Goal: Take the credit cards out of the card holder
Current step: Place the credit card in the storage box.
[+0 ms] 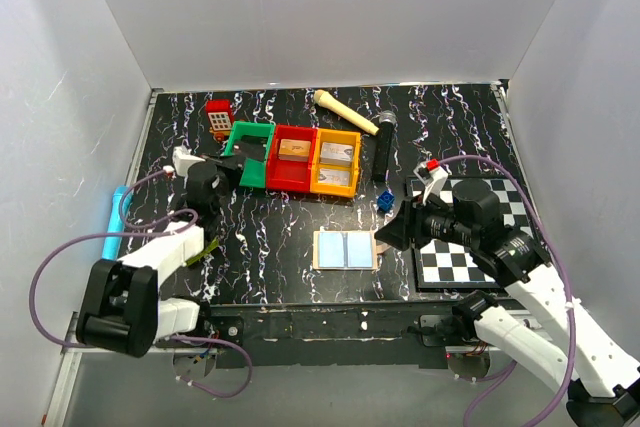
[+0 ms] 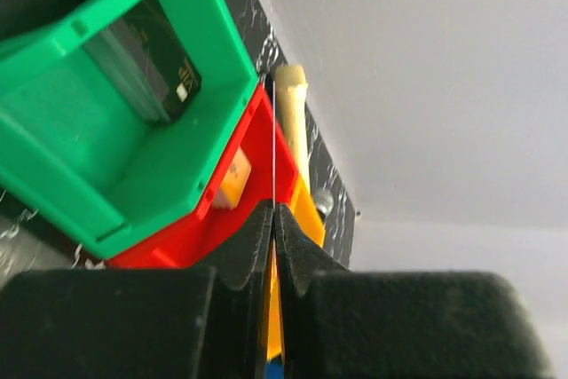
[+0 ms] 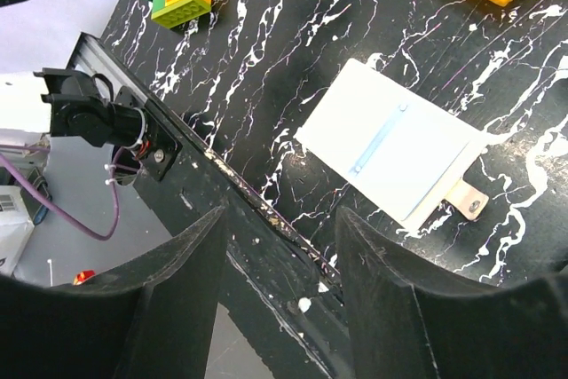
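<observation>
The card holder (image 1: 345,249) lies open on the black marbled table, its two pale blue panels up; it also shows in the right wrist view (image 3: 390,148) with a tan tab. My left gripper (image 1: 238,160) is by the green bin (image 1: 250,152). In the left wrist view it (image 2: 273,210) is shut on a thin credit card (image 2: 274,148) seen edge-on as a white line. A thick stack of dark cards lies inside the green bin (image 2: 106,166). My right gripper (image 1: 392,232) is open and empty just right of the holder, its fingers (image 3: 390,299) over the table.
A red bin (image 1: 292,157) and an orange bin (image 1: 337,160) with tan and grey blocks stand beside the green one. A wooden stick (image 1: 345,112), a black cylinder (image 1: 383,147), a red toy (image 1: 218,119) and a small blue thing (image 1: 385,200) lie nearby. The checkered board (image 1: 475,247) is under my right arm.
</observation>
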Robot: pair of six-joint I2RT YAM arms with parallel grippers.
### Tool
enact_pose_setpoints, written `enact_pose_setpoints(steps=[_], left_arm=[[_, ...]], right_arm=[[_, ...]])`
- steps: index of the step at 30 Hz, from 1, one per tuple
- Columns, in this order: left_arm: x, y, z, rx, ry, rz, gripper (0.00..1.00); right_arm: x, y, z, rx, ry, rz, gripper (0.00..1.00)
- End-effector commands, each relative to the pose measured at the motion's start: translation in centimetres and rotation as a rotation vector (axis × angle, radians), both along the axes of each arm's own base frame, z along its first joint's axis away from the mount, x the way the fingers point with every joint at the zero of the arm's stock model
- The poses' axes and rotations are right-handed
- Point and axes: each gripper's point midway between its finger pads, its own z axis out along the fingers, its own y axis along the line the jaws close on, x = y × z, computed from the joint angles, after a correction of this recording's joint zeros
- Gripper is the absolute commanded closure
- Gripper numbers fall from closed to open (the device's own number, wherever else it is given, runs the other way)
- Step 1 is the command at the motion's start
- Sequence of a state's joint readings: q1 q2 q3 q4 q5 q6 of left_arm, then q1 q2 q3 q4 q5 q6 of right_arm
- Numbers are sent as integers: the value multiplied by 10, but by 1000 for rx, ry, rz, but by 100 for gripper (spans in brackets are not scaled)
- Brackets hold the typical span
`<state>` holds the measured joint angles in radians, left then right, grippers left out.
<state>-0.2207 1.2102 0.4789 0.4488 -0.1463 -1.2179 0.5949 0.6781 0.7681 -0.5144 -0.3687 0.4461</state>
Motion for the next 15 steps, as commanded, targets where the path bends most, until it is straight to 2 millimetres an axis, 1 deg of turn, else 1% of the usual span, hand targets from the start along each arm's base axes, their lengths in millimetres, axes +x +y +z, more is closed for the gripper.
enact_pose_setpoints(steps=[1,2,4,9,15], left_arm=[[34,22,30,-83,-74,156,100],[40,22,30,-91,-68,168,100],[49,24,19,-105,-32,193,100],[62,29,1,-129,10,251,100],[76,28,-1,-112,28,256,100]], right_arm=[[6,0,8,37,-49,-29,41],[6,0,6,40,-40,-31,41],[6,1,6,46,-43,-32,41],[3,0,4,47,-40,-27,42],[2,-1,2,43,-46,-28,42]])
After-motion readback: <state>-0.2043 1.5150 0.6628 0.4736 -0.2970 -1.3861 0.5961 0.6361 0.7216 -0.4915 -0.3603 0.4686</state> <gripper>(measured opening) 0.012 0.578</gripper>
